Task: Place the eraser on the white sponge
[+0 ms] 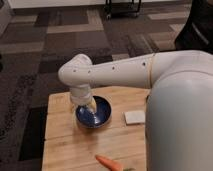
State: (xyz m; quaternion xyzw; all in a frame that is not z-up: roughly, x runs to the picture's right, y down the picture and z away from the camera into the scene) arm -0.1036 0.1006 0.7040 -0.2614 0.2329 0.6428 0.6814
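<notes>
My gripper point(90, 105) points down into the dark blue bowl point(106, 116) in the middle of the wooden table point(65, 142). The white wrist above covers most of it, and its jaws stand open. The eraser is hidden from view; I cannot tell whether it lies in the bowl under the gripper. The white sponge point(134, 117) lies flat on the table just right of the bowl, partly behind my arm's thick white link.
An orange carrot point(110, 163) lies near the table's front edge. My large white arm point(180, 115) fills the right side and hides that part of the table. Patterned carpet surrounds the table, and a dark cart point(122, 7) stands far back.
</notes>
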